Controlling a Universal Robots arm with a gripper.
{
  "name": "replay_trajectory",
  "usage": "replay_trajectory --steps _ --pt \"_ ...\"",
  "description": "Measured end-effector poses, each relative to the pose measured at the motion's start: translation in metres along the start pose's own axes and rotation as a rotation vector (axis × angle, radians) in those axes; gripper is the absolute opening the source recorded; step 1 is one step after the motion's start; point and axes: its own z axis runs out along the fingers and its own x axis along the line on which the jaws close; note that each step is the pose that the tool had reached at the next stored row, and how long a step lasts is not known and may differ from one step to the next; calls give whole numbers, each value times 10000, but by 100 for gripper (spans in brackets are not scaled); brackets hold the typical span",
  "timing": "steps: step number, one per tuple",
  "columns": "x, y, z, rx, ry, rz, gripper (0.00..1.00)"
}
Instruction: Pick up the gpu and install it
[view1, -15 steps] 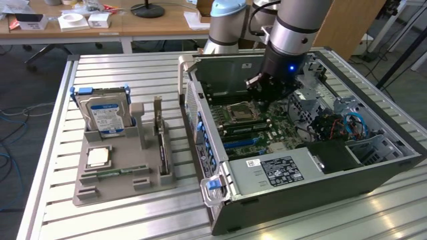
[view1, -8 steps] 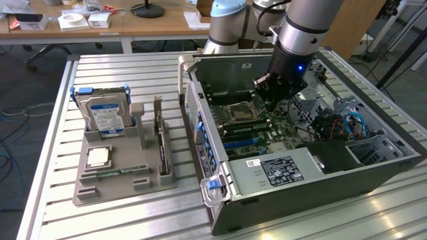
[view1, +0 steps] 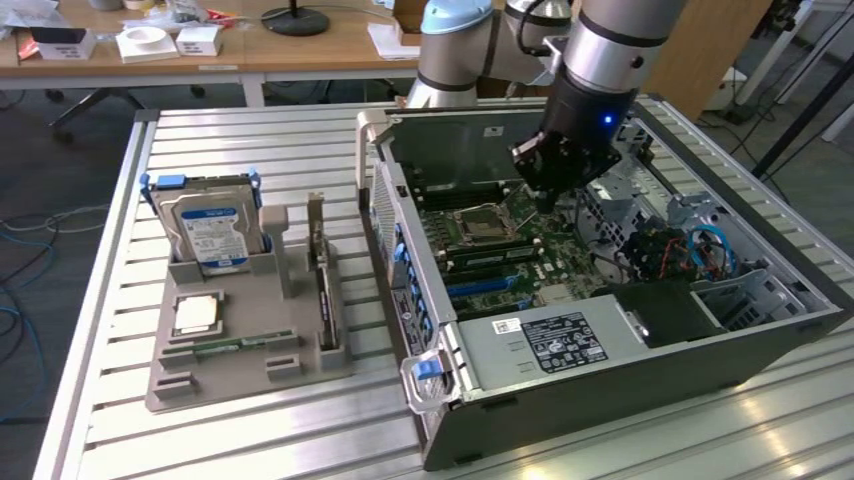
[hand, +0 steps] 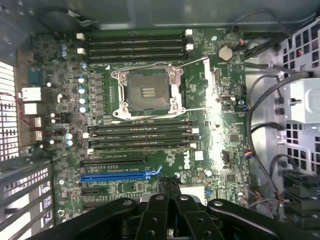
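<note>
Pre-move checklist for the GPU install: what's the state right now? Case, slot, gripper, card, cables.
1. Black computer case side open, green motherboard exposed: ok.
2. Long blue expansion slot free of any card: ok.
3. Black gripper above the motherboard, close to that slot: ok.
4. GPU in the gripper: not ok; it is shut with nothing in it.
5. Thin dark card stands on edge in the grey plastic tray beside the case; whether it is the GPU: cannot tell.
6. Grey cables lie off the side of the board, not across the slot: ok.
</note>
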Motion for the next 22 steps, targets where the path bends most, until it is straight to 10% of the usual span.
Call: replay_trajectory --steps 14,22 --pt "-3 9 -131 -15 1 0 10" --pt "0 0 2 -20 1 0 10"
